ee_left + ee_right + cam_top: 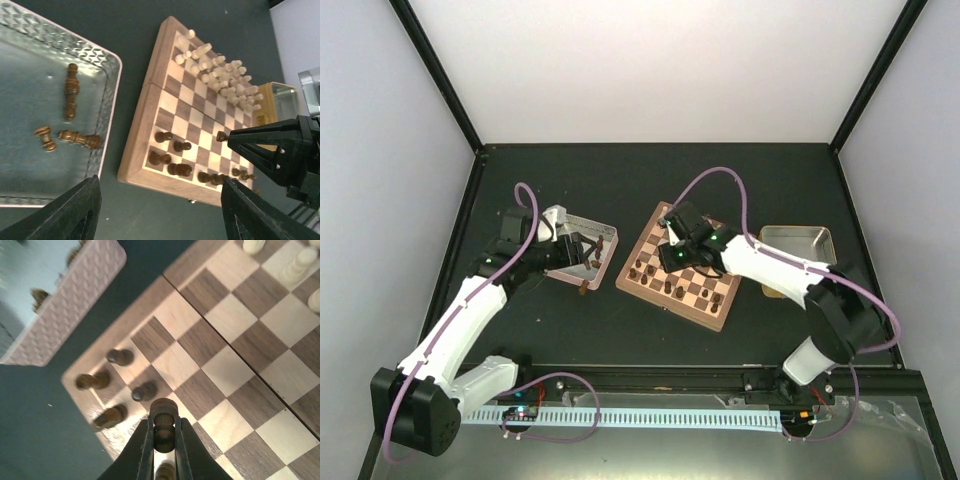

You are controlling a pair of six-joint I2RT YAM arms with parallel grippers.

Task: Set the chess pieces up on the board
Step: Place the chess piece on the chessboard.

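Note:
The board (665,303) lies at mid-table, and several dark chess pieces (172,146) stand along its near rows. My right gripper (164,440) hangs just above that dark corner, shut on one dark chess piece (164,424) held upright. The left wrist view shows the same piece (220,135) at the tips of the right fingers (260,147). My left gripper (160,215) is open with nothing between its fingers, raised above the left tray (30,80). Loose dark pieces (71,90) lie on their sides in that tray.
Cream-white chessmen (220,70) fill the board's far rows. A second metal tray (798,243) sits right of the board. Black frame rails and white walls bound the dark table. A cable rail (650,415) runs along the near edge.

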